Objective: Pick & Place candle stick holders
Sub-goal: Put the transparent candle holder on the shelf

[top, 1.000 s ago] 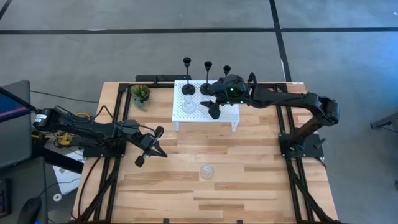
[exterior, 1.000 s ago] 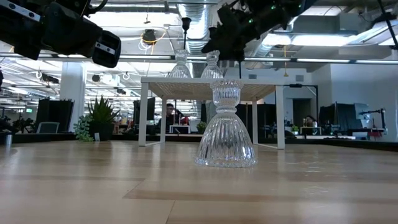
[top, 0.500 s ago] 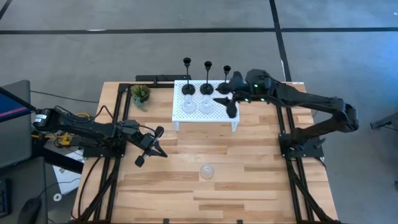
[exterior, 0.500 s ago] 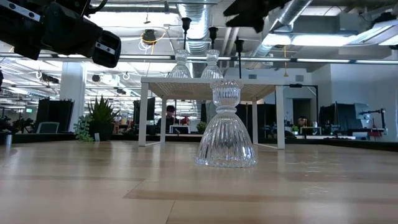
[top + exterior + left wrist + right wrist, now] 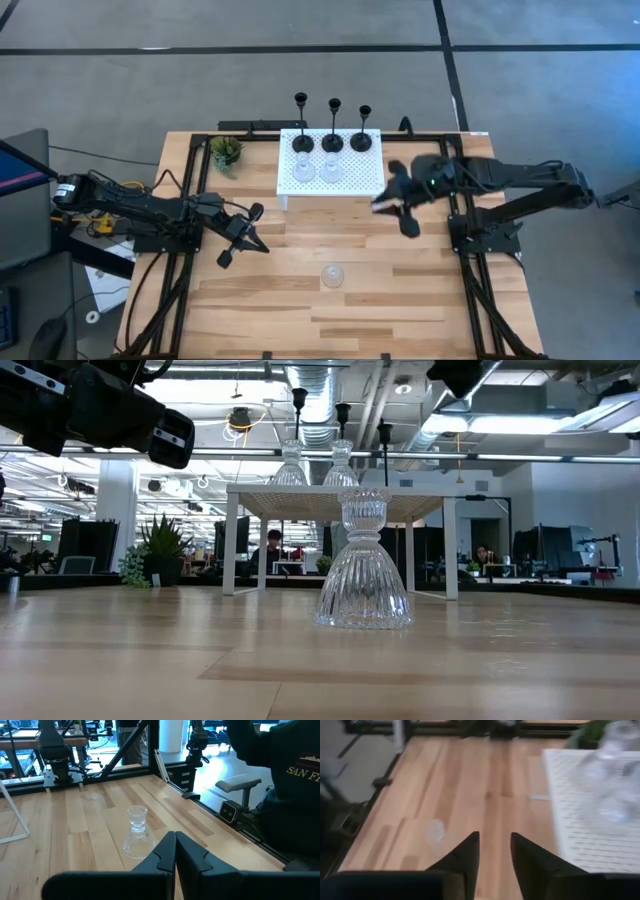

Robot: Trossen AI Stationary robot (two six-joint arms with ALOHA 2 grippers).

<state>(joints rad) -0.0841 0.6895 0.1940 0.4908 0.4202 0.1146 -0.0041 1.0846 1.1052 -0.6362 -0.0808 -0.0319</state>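
Three black candle stick holders [image 5: 332, 140] stand on their disc bases in a row along the far edge of the white perforated rack [image 5: 372, 180]. Two clear glass holders [image 5: 316, 170] stand on the rack in front of them. A third glass holder [image 5: 332, 275] stands upright on the table, and shows in the low view [image 5: 363, 565] and the left wrist view [image 5: 137, 832]. My right gripper [image 5: 393, 215] is open and empty, above the table just right of the rack. My left gripper [image 5: 240, 242] is shut and empty at the table's left, pointing toward the lone glass holder.
A small green potted plant [image 5: 226, 152] stands left of the rack. Black frame rails [image 5: 185, 250] run along the table's sides. Bare wood lies around the lone glass holder. A person in a dark shirt [image 5: 285, 775] shows beyond the table in the left wrist view.
My right gripper has drawn back from above the rack's right end, going up, toward the table's right edge and then toward its near edge. The three black holders stand on the rack as before.
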